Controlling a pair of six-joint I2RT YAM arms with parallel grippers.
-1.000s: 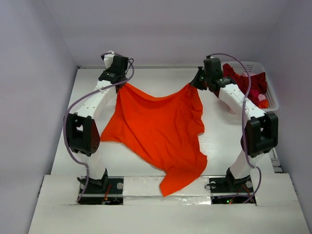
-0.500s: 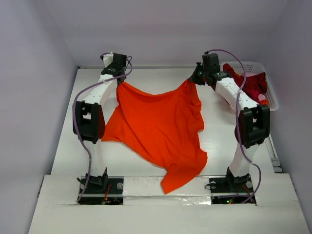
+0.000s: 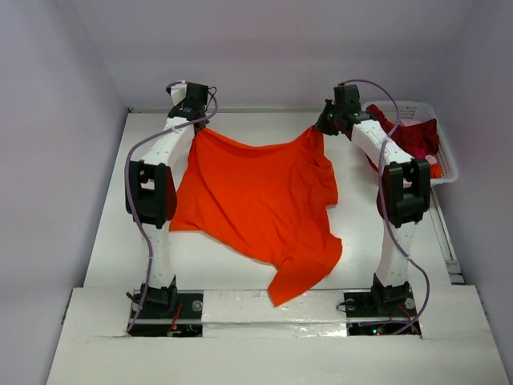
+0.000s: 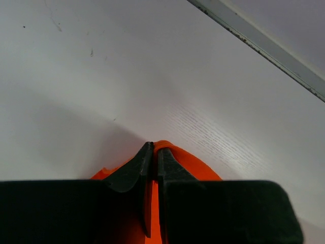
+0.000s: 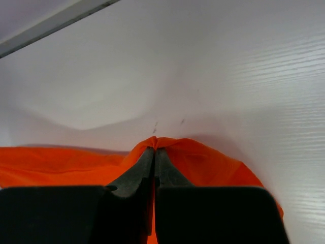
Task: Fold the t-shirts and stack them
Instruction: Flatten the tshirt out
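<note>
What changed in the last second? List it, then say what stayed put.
The left arm and right arm reached farther toward the far edge of the table, their elbows drawing inward. They dragged the orange t-shirt away from the near edge and pulled its far hem tauter. Unchanged: both jaws shut on its far corners, and the dark red t-shirts in the white basket.

The left gripper (image 4: pixel 155 149) pinches a fold of the orange shirt (image 4: pixel 195 165), its two black fingers (image 4: pixel 133 170) pressed together with cloth showing between them and bulging on both sides. Beyond lies the white counter (image 4: pixel 127 66); a pale rim (image 4: pixel 259 43) crosses the upper right corner.
</note>
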